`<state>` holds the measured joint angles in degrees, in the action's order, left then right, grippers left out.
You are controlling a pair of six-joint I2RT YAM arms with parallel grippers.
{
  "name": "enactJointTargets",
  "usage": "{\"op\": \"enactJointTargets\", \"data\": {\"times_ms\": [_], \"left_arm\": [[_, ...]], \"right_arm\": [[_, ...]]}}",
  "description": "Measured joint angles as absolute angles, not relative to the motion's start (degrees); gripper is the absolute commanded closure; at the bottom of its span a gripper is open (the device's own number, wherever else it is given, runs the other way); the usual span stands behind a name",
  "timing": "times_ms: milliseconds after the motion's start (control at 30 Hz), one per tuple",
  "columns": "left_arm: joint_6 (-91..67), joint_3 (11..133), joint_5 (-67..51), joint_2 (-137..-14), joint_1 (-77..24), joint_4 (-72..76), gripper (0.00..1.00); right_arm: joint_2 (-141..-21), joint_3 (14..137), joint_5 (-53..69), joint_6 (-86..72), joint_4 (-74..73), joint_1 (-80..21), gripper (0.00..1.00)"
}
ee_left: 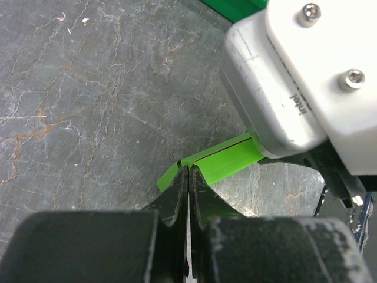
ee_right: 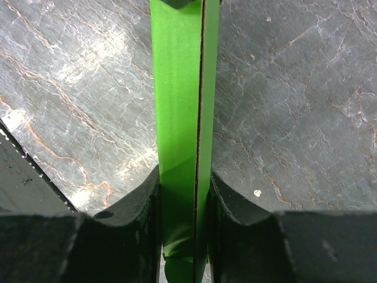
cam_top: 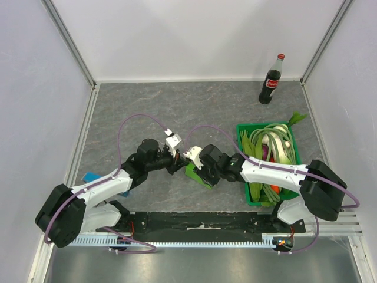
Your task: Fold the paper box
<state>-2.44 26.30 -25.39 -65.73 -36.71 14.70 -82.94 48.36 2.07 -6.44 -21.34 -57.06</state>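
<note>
The paper box (cam_top: 192, 174) is a lime-green card piece, box-shaped with some thickness and held off the grey table between the two arms. My right gripper (cam_top: 200, 167) is shut on it. In the right wrist view the card (ee_right: 177, 88) stands on edge between the two black fingers, and the gripper (ee_right: 184, 177) clamps both sides. My left gripper (cam_top: 178, 163) meets the card from the left. In the left wrist view the gripper (ee_left: 188, 172) has its jaws pressed together, pinching the near edge of the card (ee_left: 231, 162) at a crease.
A dark-green crate (cam_top: 294, 154) of vegetables sits right of the grippers. A cola bottle (cam_top: 271, 79) stands at the back right. A small blue block (cam_top: 91, 177) lies near the left arm. The right arm's white camera housing (ee_left: 294, 76) looms close over the left gripper.
</note>
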Motion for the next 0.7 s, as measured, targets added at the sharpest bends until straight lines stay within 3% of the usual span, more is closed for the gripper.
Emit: {"op": "enactJointTargets", "data": {"times_ms": [700], "left_arm": [[-11.7,29.9,-22.7,-66.9,-37.0,8.5,0.98]], "right_arm": [[-83.4,48.4,1.0,-6.5,-20.6,-57.6,0.87]]}}
